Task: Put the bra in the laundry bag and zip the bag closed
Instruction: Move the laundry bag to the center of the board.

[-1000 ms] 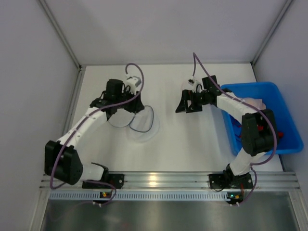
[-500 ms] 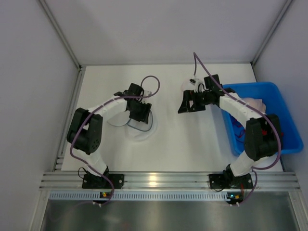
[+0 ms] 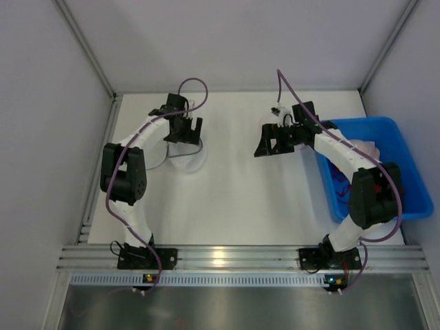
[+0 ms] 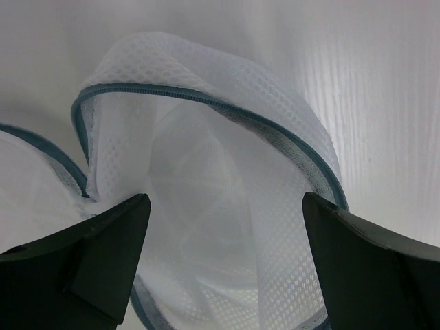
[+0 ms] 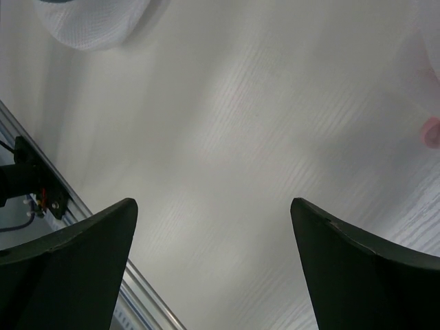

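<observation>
- Two arms reached out over the table, and neither carried anything.
- At about 10 o'clock on the table, the left gripper hung right above the bag. Its jaws were spread wide, and its wrist view showed the mesh lying loose beneath them, not pinched.
- The bag's mouth gaped, with the zip curling round it in an open loop. It was probably left that way so that the bra could be dropped straight in. The zip was not yet run.
- At about 1 o'clock, the right gripper hovered between bag and bin, its jaws likewise wide and empty over bare table. From there it looked well placed to swing to the bin.
- At 3 o'clock stood the bin. The bra, a pale heap of cloth, lay toward the bin's 12 o'clock end, untouched and well apart from the bag.
- At the bra's 7 o'clock something red showed; what it was could not be told.
- By this layout the task had barely begun, and fetching the bra seemed the next need.
</observation>
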